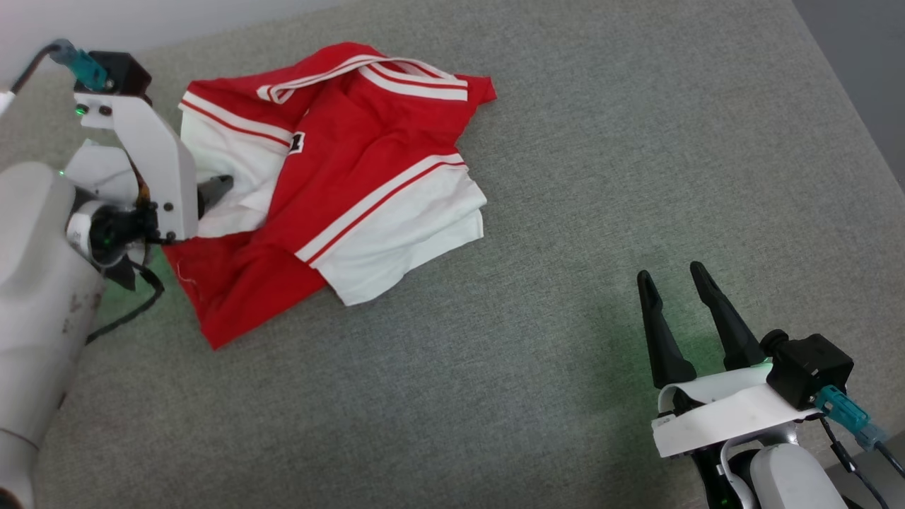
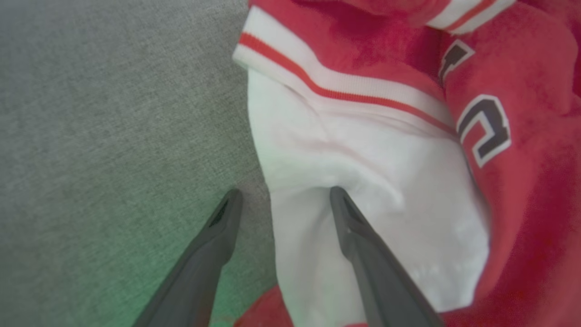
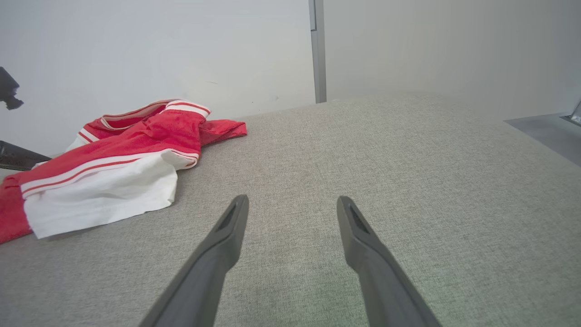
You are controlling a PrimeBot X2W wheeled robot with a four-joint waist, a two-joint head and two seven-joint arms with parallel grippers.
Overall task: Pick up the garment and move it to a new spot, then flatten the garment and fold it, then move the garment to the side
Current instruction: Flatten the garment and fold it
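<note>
The garment [image 1: 353, 170], a red jersey with white sleeves and striped trim, lies crumpled on the grey fabric surface [image 1: 565, 212] at the upper left. My left gripper [image 2: 281, 195] is open at the garment's left edge: one finger rests on a white sleeve [image 2: 345, 172], the other over bare grey fabric. In the head view its dark fingertip [image 1: 215, 189] pokes onto that sleeve. My right gripper [image 1: 675, 279] stands open at the lower right, well apart from the garment [image 3: 113, 168], with nothing between its fingers [image 3: 233, 227].
The grey surface's right edge [image 1: 855, 113] runs diagonally at the upper right, with darker floor beyond. A pale wall [image 3: 159, 50] with a grey vertical strip [image 3: 318, 50] stands behind the surface. Cables [image 1: 848, 452] hang off my right wrist.
</note>
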